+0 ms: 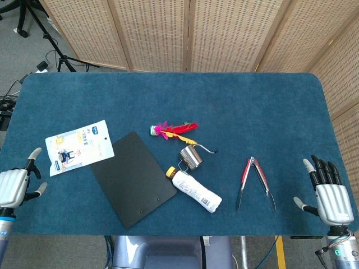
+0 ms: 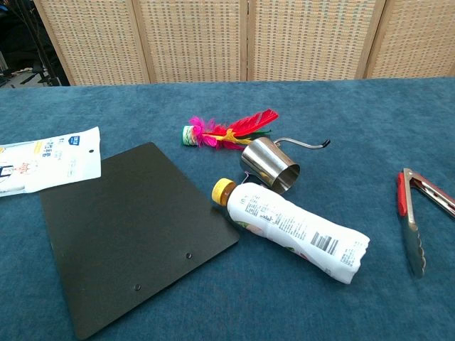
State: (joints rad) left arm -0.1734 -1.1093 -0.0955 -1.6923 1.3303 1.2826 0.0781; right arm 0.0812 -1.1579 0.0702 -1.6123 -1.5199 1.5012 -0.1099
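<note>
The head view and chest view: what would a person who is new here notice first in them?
Most likely the bright pink, red and yellow feather shuttlecock near the table's middle, with the steel cup on its side just in front of it. Next, the large black board lying flat to the left, beside the white bottle with a yellow cap. Both hands, left hand and right hand, hover open at the near corners, holding nothing.
</note>
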